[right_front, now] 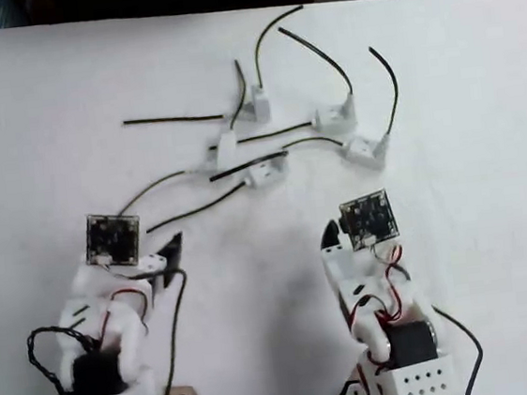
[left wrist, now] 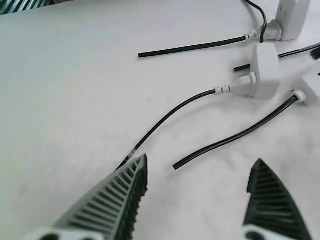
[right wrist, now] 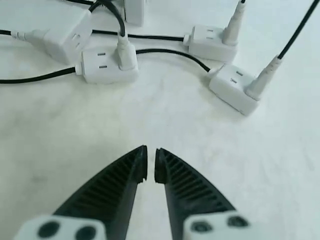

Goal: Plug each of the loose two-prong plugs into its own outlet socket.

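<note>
Left: ribbed plastic left claw (left wrist: 200, 167) wide open, empty. Middle: small white plastic plugs and sockets (right_front: 261, 171) on thin black cords (left wrist: 235, 134), maybe tangled. Right: black ribbed right claw (right wrist: 151, 165) nearly closed, empty. Could drag neighbours by crossed cords.

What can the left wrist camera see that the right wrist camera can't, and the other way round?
Left wrist view: the left gripper, jaws wide apart, and a cut cable end. Right wrist view: the right gripper, jaws almost closed, and a socket with two slots showing. Both: the white table and white blocks on black cables.
</note>
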### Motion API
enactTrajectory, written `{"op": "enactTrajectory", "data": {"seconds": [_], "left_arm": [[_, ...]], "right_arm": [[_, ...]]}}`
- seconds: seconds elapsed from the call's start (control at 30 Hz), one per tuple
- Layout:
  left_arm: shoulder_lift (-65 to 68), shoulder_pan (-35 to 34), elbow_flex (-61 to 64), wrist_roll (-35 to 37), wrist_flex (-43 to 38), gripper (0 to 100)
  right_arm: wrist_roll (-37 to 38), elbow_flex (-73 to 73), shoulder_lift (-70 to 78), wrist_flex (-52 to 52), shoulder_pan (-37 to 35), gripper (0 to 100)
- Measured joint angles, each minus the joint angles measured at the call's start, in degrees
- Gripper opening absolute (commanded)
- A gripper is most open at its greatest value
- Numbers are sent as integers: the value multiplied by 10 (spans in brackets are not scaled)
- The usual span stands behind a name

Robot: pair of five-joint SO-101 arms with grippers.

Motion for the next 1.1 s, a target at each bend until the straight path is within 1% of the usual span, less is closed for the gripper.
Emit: {"op": "enactTrajectory", "data": {"seconds": [0.13, 0.23, 0.33, 0.6, 0.73, 0.87, 1.1], "left_arm": [[0, 25, 22, 0, 0, 317], [0, 52, 29, 0, 3, 317], [0, 63, 29, 0, 25, 317], [0, 65, 29, 0, 126, 317], [0, 65, 29, 0, 197, 317], [0, 65, 29, 0, 212, 317], [0, 65, 29, 0, 214, 317]], "right_arm": [[-4, 0, -1, 1, 0, 28], [-4, 0, -1, 31, 0, 31], [-4, 0, -1, 81, 0, 31], [-4, 0, -1, 222, 0, 28], [-4, 0, -1, 235, 0, 28], [-4, 0, -1, 235, 0, 28], [-4, 0, -1, 235, 0, 28]]}}
